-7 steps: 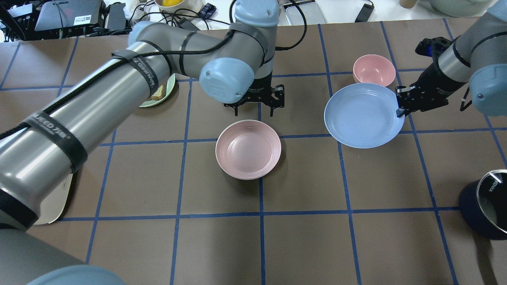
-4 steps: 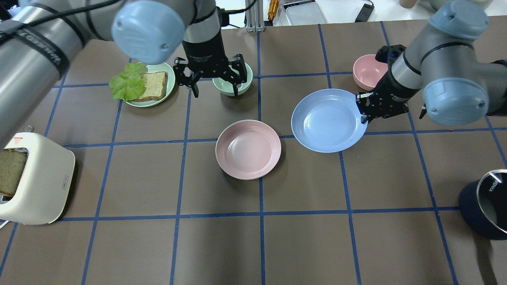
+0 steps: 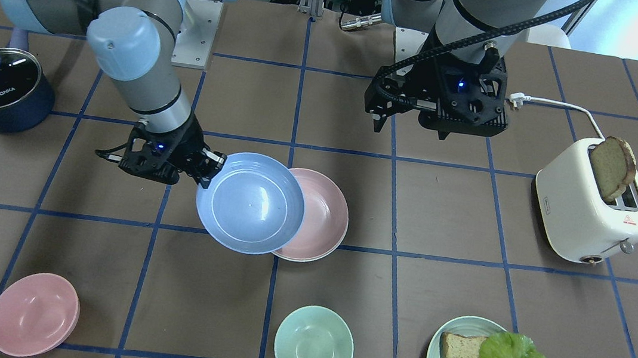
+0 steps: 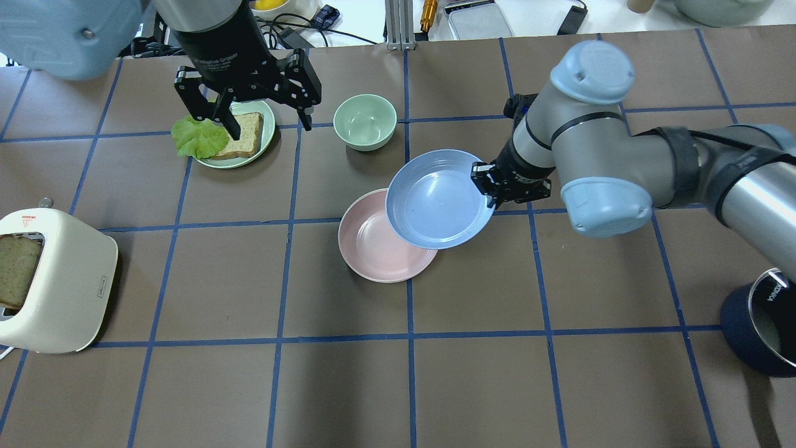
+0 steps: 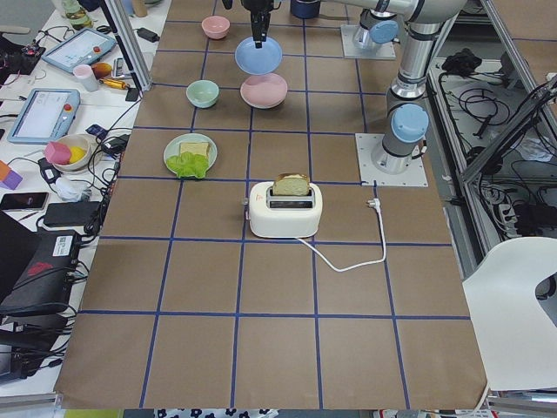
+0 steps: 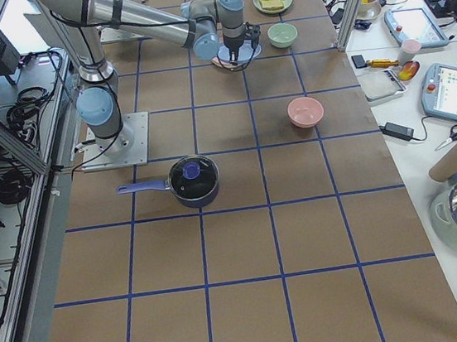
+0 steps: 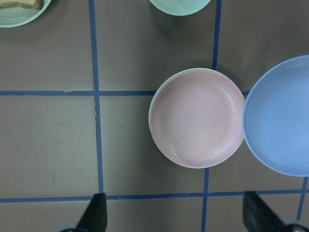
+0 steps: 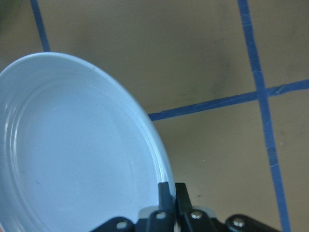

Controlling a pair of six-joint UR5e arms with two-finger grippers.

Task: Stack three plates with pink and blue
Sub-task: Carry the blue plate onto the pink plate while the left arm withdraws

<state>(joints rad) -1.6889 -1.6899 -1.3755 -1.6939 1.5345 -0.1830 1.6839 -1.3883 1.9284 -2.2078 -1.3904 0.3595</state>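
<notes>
"So, where was the light blue plate?"

"Up off the tabletop — the right end effector gripped it by the rim, both fingers pressed together on the edge. Seen from overhead, it overlapped the far right part of the pink plate. From the table's end it appeared to hang clear of that plate rather than rest on it."

"And the pink plate itself?"

"Flat on the tabletop, near the middle. A paler rim showed beneath its edge in the left wrist view; I could not tell more of it than that."

"What about the left end effector?"

"Released and empty — fingers spread wide, raised above the tabletop. From overhead it hung over the green plate with bread and lettuce, well apart from the pink plate."

"Anything else close by?"

"A mint bowl stood just beyond the two plates, touching neither. A cream toaster holding a slice sat at the robot's left edge, and a dark lidded pot at its right."
</notes>
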